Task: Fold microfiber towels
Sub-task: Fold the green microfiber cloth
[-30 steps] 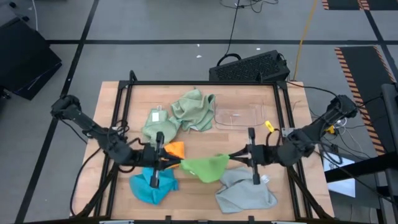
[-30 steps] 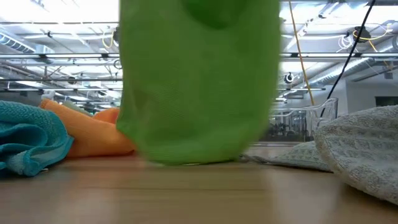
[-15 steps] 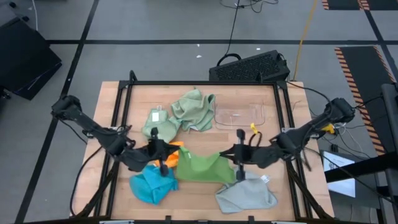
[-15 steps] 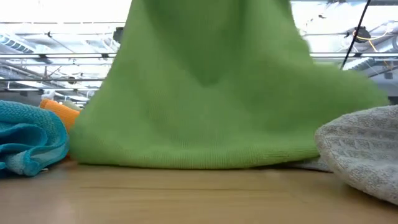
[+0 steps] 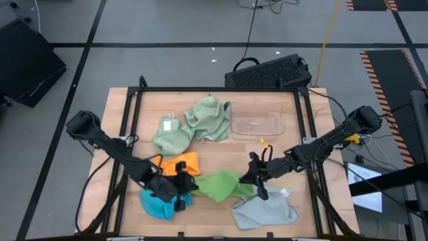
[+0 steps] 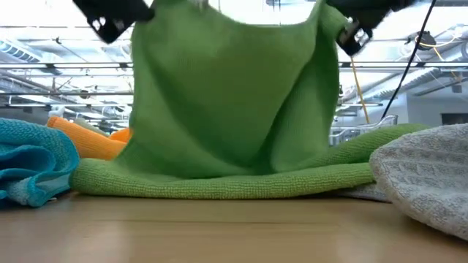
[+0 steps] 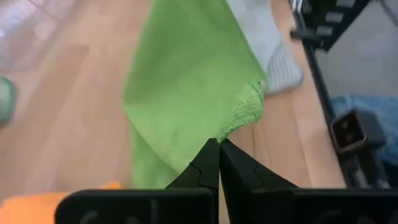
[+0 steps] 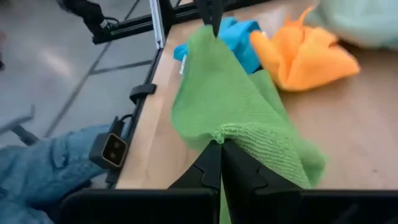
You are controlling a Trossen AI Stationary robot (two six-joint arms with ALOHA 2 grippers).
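A bright green microfiber towel (image 5: pixel 221 185) hangs between my two grippers near the table's near edge, and its lower part lies on the wood. My left gripper (image 5: pixel 186 189) is shut on its left upper corner and my right gripper (image 5: pixel 256 182) on its right upper corner. Around it lie an orange towel (image 5: pixel 180 163), a bright blue towel (image 5: pixel 156 203), a light grey towel (image 5: pixel 265 211) and two pale sage green towels (image 5: pixel 172 139) (image 5: pixel 209 118), all crumpled on the table. My left gripper pinches a corner of the green towel (image 7: pixel 239 121) between its two shut fingers, slanting down from the table's left. The towel hangs below the fingers, with its lower part on the table (image 6: pixel 219 184). My right gripper pinches the opposite upper corner (image 8: pixel 231 133) between its two shut fingers, slanting down from the table's right. The cloth spans toward the left gripper with a slight sag, and its bottom rests on the table.
A clear shallow plastic tray (image 5: pixel 257 124) stands at the far right of the table. A black frame (image 5: pixel 134 107) runs around the table. Bare wood shows in the middle, between the sage towels and the green one.
Both grippers have sunk and come toward the table's near edge, a little closer to each other, still shut on the green towel. The towel, lifted clear before, now has its lower part laid out on the table while its held edge stays up.
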